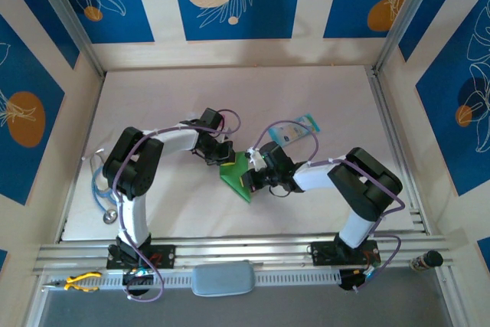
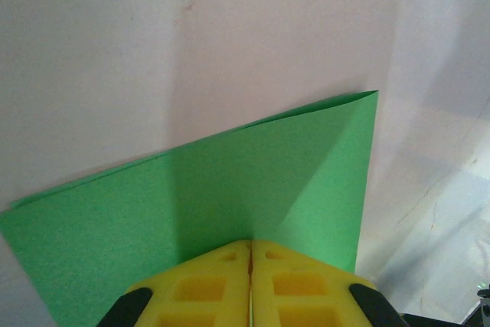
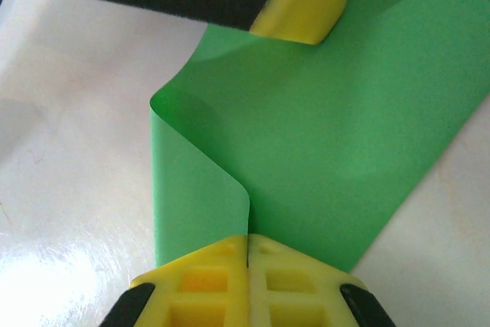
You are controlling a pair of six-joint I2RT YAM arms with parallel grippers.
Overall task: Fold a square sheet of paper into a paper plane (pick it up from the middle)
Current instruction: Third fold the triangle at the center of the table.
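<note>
Left gripper: yellow fingers pressed together, pinching one edge of the green sheet. Right gripper: fingers likewise closed tight, pinching the opposite edge, where the paper curls over on itself. The sheet is folded; two layers show along its far edge in the left wrist view. From above it sits just left of the pale blue packet and nearer the arm bases, on the white table.

A lab test cell: aluminium rails, blue patterned wall panels.
</note>
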